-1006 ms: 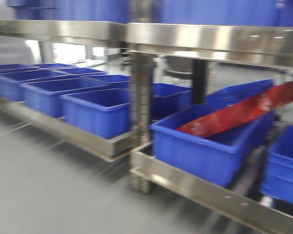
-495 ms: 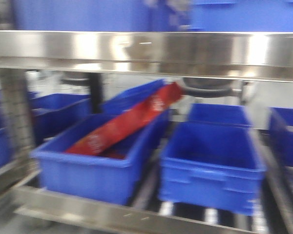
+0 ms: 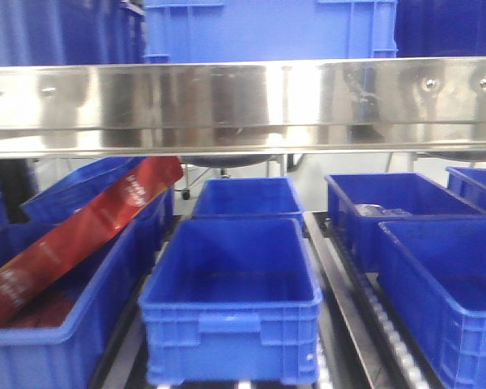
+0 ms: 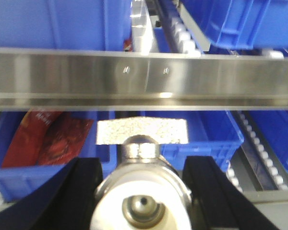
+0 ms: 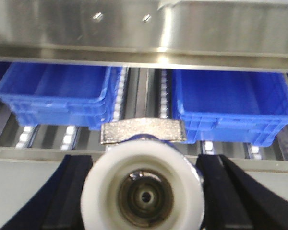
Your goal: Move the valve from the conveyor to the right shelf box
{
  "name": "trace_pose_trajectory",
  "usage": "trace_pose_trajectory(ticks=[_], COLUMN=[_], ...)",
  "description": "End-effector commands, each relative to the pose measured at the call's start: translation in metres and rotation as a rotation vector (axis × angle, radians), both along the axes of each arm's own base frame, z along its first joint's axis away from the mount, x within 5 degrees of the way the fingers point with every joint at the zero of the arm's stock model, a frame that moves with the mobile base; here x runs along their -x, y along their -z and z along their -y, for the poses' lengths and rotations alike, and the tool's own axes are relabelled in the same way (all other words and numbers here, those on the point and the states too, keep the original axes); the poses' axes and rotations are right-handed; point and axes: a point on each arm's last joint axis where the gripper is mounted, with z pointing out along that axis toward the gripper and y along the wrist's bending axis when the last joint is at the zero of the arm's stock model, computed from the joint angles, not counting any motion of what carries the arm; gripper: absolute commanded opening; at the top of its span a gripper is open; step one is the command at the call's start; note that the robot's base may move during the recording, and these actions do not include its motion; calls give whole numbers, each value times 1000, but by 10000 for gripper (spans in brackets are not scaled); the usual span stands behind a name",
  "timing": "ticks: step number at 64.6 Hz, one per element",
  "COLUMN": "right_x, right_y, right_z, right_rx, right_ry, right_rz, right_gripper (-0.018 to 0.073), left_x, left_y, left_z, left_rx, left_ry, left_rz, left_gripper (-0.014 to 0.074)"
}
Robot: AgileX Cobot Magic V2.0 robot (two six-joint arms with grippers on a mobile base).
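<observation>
Stainless shelf rail (image 3: 243, 105) spans twelve o'clock; left end effector (image 4: 145, 175) is clamped on a valve (image 4: 142, 213), right end effector (image 5: 146, 172) on a second valve (image 5: 143, 194), both short of the shelf: carry step judged near its end, next move needs a reach under the rail into the blue box (image 5: 233, 103) at one o'clock.

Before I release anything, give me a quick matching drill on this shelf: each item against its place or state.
Things:
1. red bag
2. middle front box
3. valve in the left wrist view
4. shelf rail

Place or state:
A. empty
B. held between the left gripper's jaws
C. shiny steel, across the top
D. leaning in the left box

Pairs: 1-D, 2-A, 3-B, 4-C
</observation>
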Motion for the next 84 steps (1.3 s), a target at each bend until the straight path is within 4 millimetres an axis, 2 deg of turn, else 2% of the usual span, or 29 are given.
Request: trace_pose_trajectory(ticks=[1, 84], right_x=[-1, -1], right_y=[-8, -8], right_z=[1, 1], right_rx=[2, 2], right_ry=[4, 4], right_rz=[78, 78], right_gripper=[-167, -167], left_x=[0, 0], left_y=[-7, -7], left_z=[1, 1], left_rx=[18, 18], left_ry=[-3, -3], left_rz=[61, 61], left_gripper=[-111, -111])
